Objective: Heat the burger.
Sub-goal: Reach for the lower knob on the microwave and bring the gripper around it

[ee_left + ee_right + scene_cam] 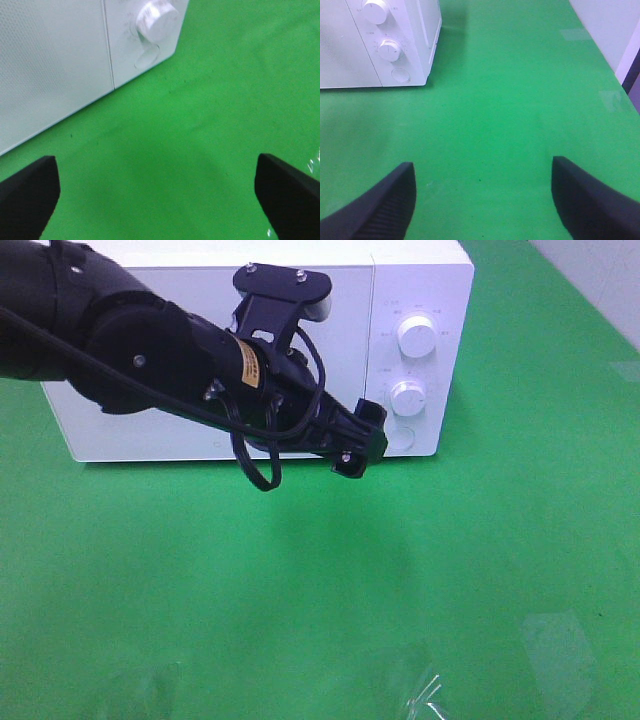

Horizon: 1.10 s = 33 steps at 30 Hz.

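Note:
The burger is out of view. A white microwave (pixel 440 300) stands at the back of the green table with its door (pixel 130 435) closed. My left gripper (pixel 358 446) hangs in front of the microwave's lower right corner, close to the round button (pixel 403 438). In the left wrist view, the left gripper (pixel 155 167) is open, its fingers spread wide over bare green cloth. My right gripper (pixel 482 170) is open too, with nothing between its fingers, and sits to the right of the microwave (pixel 410 65).
Two white knobs (pixel 416 335) (pixel 408 397) sit on the microwave's control panel above the button. Green cloth (pixel 300 590) covers the table. Clear plastic film (pixel 555 650) lies near the front right edge. A pale wall (pixel 620 30) borders the table's right side.

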{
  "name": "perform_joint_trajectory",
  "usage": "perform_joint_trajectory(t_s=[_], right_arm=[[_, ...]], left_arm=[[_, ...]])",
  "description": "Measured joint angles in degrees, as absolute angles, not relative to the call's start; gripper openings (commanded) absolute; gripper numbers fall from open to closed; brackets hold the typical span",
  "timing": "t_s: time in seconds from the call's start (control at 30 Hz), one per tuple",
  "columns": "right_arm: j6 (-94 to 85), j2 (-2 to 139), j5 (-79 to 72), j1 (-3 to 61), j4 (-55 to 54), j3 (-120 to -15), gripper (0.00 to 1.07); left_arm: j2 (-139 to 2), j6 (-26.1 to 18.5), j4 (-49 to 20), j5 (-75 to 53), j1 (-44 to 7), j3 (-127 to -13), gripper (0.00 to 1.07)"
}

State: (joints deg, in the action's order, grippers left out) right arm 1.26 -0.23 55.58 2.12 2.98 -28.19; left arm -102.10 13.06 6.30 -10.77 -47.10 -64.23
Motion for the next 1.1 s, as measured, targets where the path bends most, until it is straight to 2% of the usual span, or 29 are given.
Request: perform_joint_trajectory(t_s=[0.17,0.2,0.53,0.6,0.7,0.73,0.77,0.83,0.93,0.97,1.0,1.03,1.07,1.1], right_arm=[[1.26,-0.23,55.58,2.12,2.98,-28.19,0.75],[1.26,-0.23,55.58,2.12,2.98,-28.19,0.75],[1.26,-0.23,55.58,2.12,2.98,-28.19,0.75],[1.26,-0.23,55.58,2.12,2.98,-28.19,0.75],[1.26,-0.23,55.58,2.12,2.98,-28.19,0.75],[1.26,-0.23,55.58,2.12,2.98,-28.19,0.75],[1.26,-0.23,55.58,2.12,2.98,-28.19,0.75],[1.26,-0.23,55.58,2.12,2.98,-28.19,0.75],[1.26,-0.23,55.58,2.12,2.98,-28.19,0.75],[1.26,-0.23,55.58,2.12,2.98,-28.19,0.75],[1.26,-0.23,55.58,2.12,2.98,-28.19,0.75],[1.26,-0.23,55.58,2.12,2.98,-28.19,0.75],[1.26,-0.23,55.58,2.12,2.98,-28.19,0.75],[1.26,-0.23,55.58,2.12,2.98,-28.19,0.75]], left_arm=[[-98.84,13.06,4.70,-19.25,-48.64,-64.23,1.00],[-97.06,13.06,3.38,-24.06,-48.93,-64.29,1.00],[-91.73,13.06,1.32,-41.54,-48.82,-64.29,1.00],[-90.58,13.06,0.63,-48.76,-46.58,-64.29,1.00],[-90.30,13.06,0.46,-50.59,-45.55,-64.29,1.00],[-89.84,12.38,0.00,-54.09,-42.80,-64.29,1.00],[-89.84,12.38,0.00,-54.09,-42.80,-64.29,1.00],[-88.29,9.80,-0.97,-57.98,-37.36,-64.29,1.00],[-87.72,9.28,-1.15,-58.61,-36.04,-64.29,1.00],[-85.77,7.79,-1.89,-60.68,-32.14,-64.40,1.00],[-85.77,7.79,-1.89,-60.68,-32.14,-64.40,1.00],[-84.34,6.82,-2.35,-61.94,-28.59,-64.46,1.00],[-84.34,6.82,-2.35,-61.94,-28.59,-64.46,1.00],[-82.79,5.44,-2.81,-63.54,-24.69,-64.46,1.00]])
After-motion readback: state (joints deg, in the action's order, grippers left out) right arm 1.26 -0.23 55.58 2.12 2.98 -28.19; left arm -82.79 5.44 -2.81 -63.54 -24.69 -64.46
